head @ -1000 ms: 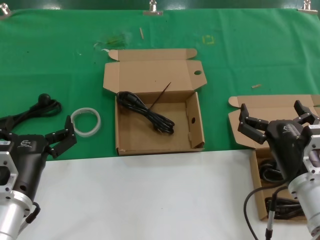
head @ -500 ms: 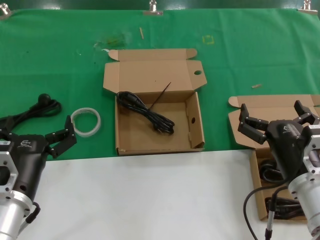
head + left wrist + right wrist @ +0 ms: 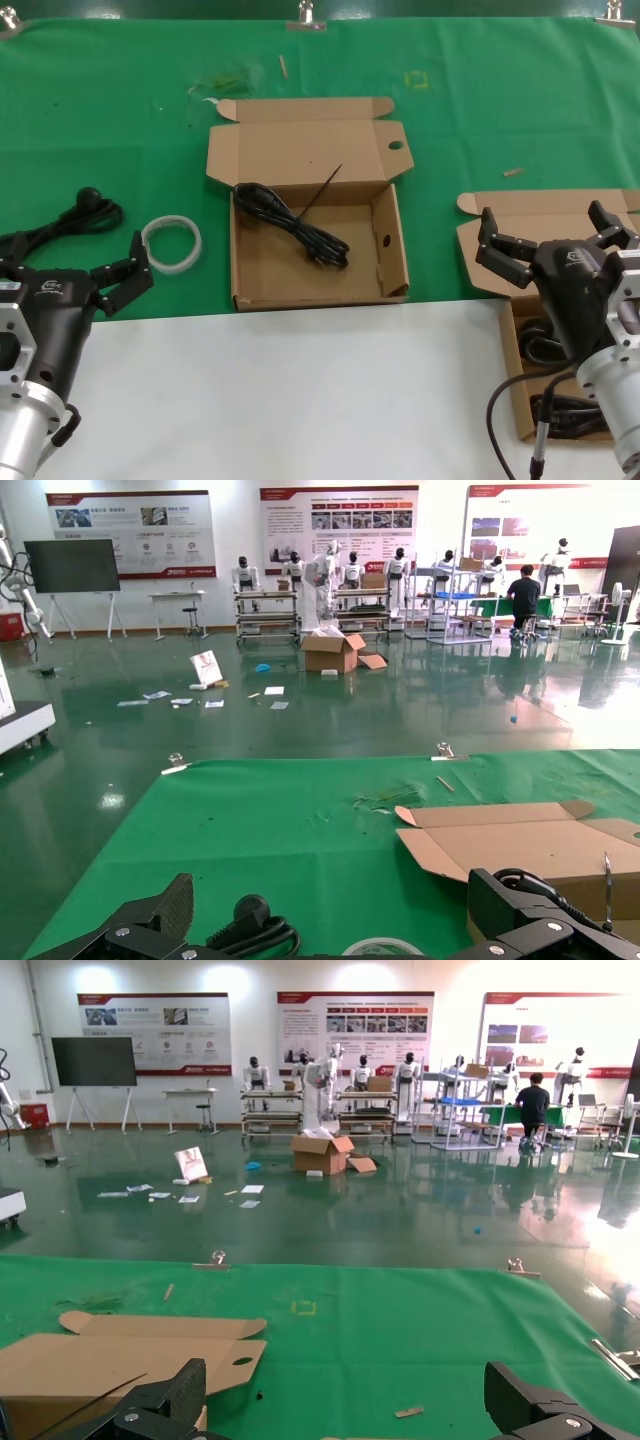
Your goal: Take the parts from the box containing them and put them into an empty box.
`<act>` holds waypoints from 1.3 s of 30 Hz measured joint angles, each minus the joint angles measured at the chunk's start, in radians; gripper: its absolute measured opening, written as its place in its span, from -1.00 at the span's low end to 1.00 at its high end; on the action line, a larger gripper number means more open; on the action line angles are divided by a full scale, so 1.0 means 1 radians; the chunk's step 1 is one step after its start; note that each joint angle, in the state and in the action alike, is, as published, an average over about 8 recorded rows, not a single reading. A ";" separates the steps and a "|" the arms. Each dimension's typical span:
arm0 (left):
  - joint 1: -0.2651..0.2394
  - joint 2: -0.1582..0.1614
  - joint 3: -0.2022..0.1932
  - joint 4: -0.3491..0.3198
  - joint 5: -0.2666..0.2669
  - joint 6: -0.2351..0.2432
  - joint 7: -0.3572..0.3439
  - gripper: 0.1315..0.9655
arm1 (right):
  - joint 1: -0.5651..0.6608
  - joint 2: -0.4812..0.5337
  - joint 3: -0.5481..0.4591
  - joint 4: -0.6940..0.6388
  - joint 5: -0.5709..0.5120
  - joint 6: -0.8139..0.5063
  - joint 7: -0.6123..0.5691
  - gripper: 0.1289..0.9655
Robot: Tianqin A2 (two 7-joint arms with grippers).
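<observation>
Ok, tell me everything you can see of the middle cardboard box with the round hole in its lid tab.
The middle box is a shallow brown cardboard mailer lying on the green cloth, its near edge at the white surface. Its hinged lid is folded back flat, with a round hole in the right corner tab; the right side wall has a small hole. Inside lies one bundled black cable running diagonally across the floor, plus a thin dark strand reaching toward the lid. No gripper touches it.

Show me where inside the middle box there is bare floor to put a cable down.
Inside the holed-lid box, bare floor lies near its front wall and right wall. One cable bundle crosses the back-left part, so it is crowded there.
</observation>
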 joint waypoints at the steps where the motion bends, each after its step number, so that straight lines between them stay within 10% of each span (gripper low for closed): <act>1: 0.000 0.000 0.000 0.000 0.000 0.000 0.000 1.00 | 0.000 0.000 0.000 0.000 0.000 0.000 0.000 1.00; 39: 0.000 0.000 0.000 0.000 0.000 0.000 0.000 1.00 | 0.000 0.000 0.000 0.000 0.000 0.000 0.000 1.00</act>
